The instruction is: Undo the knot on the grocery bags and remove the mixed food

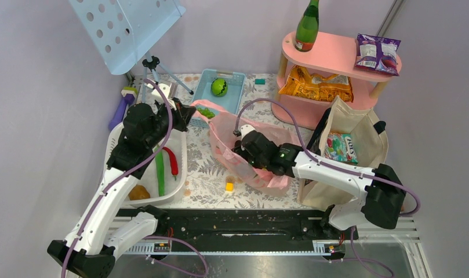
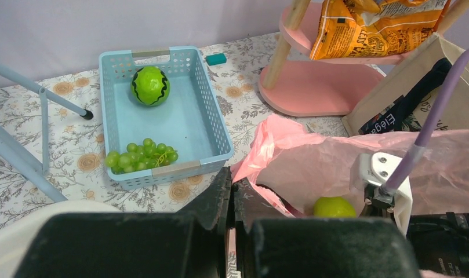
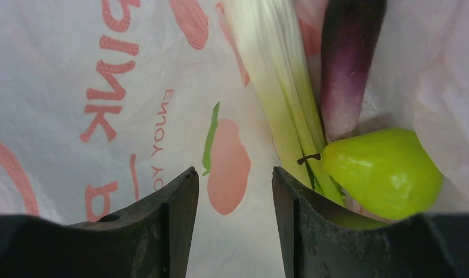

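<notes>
The pink plastic bag [image 1: 223,124] lies open in the middle of the table. My left gripper [image 1: 187,113] is shut on the bag's left rim [image 2: 261,152], with the jaws pressed together [image 2: 232,180] and holding it up. My right gripper [image 1: 243,155] is inside the bag, open and empty [image 3: 235,179]. A yellow-green pear [image 3: 382,171] lies just right of its right finger, which covers the pear's lower edge. Pale leeks [image 3: 281,81] and a purple aubergine [image 3: 348,58] lie behind it. The pear also shows in the left wrist view [image 2: 334,207]. The beige canvas tote [image 1: 368,133] stands at the right with a multicoloured snack packet [image 1: 340,147] inside.
A white tub [image 1: 180,165] at the left holds a red chilli, a green vegetable and a brown one. A blue basket [image 2: 119,66] holds a green ball and grapes. A pink shelf [image 1: 336,55] carries a green bottle, orange packets and a purple packet. A tripod stand [image 1: 153,63] stands behind.
</notes>
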